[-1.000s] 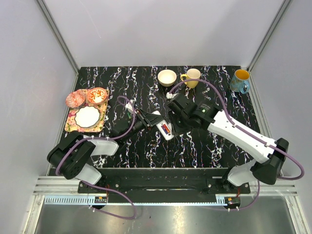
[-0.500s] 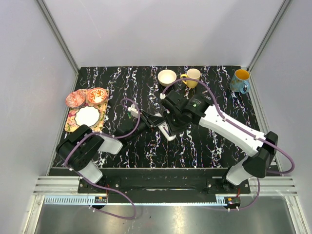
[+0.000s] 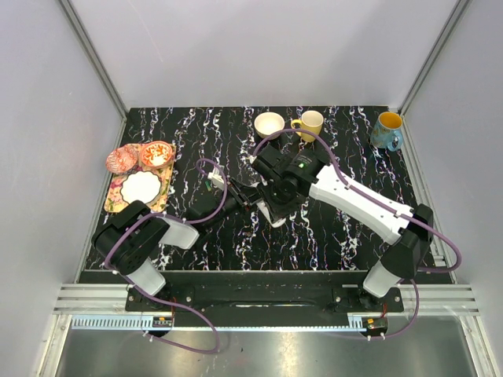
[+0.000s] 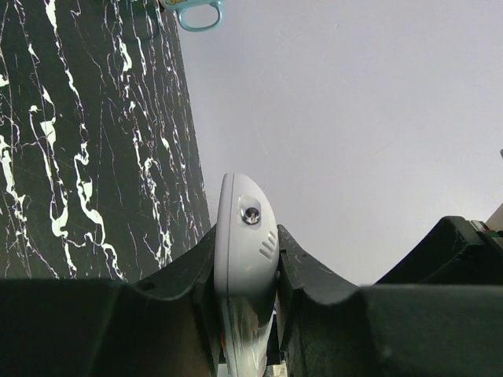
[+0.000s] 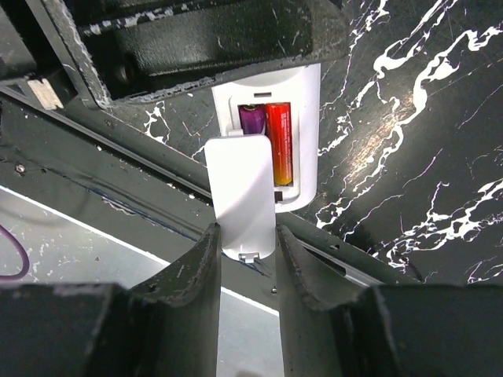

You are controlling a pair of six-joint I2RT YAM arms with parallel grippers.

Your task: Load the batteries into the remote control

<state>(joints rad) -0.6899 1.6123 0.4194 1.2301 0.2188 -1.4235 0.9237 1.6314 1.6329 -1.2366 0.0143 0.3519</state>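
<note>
The white remote control (image 5: 306, 110) lies back-up with its battery bay open. Two batteries sit side by side in the bay, a red-orange one (image 5: 279, 141) and a purplish one (image 5: 252, 119). My right gripper (image 5: 246, 236) is shut on the white battery cover (image 5: 240, 188), which is held over the near end of the bay. My left gripper (image 4: 245, 243) is shut on the remote (image 4: 245, 236), clamping its edges near one end. In the top view both grippers meet over the remote (image 3: 272, 214) at the table's middle, the left gripper (image 3: 250, 194) beside the right gripper (image 3: 275, 198).
A cream bowl (image 3: 269, 124), a yellow mug (image 3: 311, 124) and a blue mug (image 3: 387, 129) stand along the back edge. A patterned tray (image 3: 114, 198) with a white plate and two red bowls (image 3: 156, 153) sits at the left.
My right arm has swung left and down onto the remote, so its gripper now covers most of it. My left gripper has shifted slightly right with the remote.
</note>
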